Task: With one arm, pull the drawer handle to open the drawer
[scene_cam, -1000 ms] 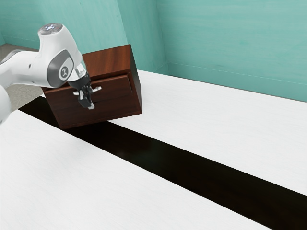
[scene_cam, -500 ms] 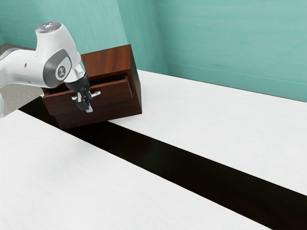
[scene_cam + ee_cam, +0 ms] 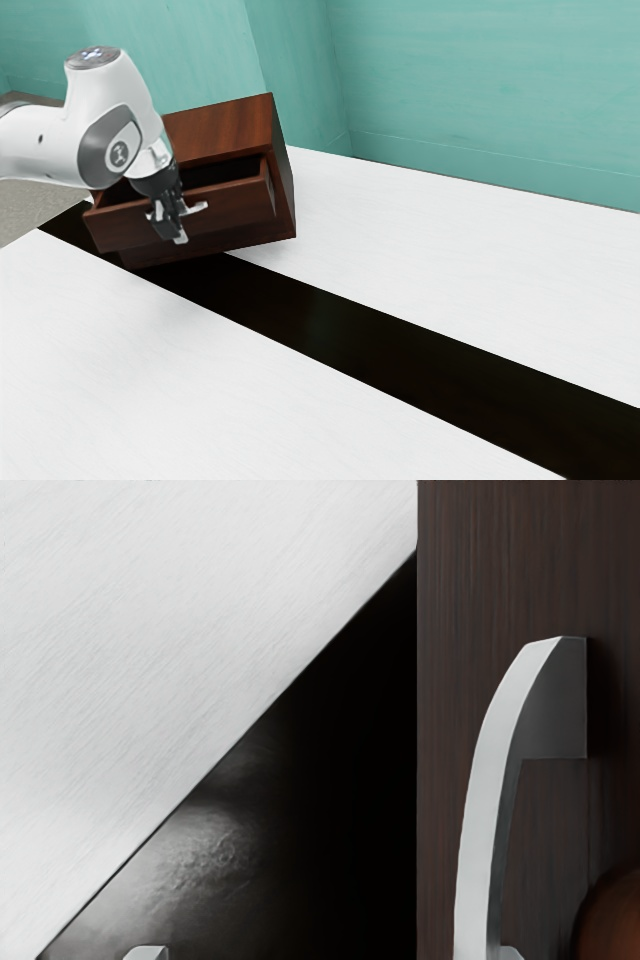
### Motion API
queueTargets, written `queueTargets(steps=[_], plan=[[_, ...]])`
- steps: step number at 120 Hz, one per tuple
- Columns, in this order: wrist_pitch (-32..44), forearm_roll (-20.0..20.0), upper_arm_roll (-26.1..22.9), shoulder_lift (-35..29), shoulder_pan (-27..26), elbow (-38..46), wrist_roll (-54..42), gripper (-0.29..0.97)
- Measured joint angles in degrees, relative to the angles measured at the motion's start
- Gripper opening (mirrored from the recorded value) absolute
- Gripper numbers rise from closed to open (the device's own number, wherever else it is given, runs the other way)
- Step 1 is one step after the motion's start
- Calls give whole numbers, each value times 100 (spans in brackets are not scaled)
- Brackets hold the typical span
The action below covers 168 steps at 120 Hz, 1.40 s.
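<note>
The end effector (image 3: 172, 222) has one finger hooked behind the pale drawer handle (image 3: 196, 208), whose free end sticks out at its 2 o'clock. The handle is fixed to the front of the drawer (image 3: 225, 210), which stands partly pulled out of the dark wooden cabinet (image 3: 230, 125) at the end effector's 1 o'clock. The cabinet sits on the white worktop (image 3: 450, 240), where a black strip (image 3: 400, 350) runs off toward 4 o'clock.

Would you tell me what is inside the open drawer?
The drawer shows a dark hollow, nothing visible in it; its front panel hides the floor, and the arm covers one end.
</note>
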<state>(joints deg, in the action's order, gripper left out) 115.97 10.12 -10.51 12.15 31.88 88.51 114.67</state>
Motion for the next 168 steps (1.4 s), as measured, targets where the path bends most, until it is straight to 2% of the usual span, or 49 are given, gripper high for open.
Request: queueTargets(steps=[168], plan=[[-94, -260, 23, -1593, -93, 1775, 265, 35]])
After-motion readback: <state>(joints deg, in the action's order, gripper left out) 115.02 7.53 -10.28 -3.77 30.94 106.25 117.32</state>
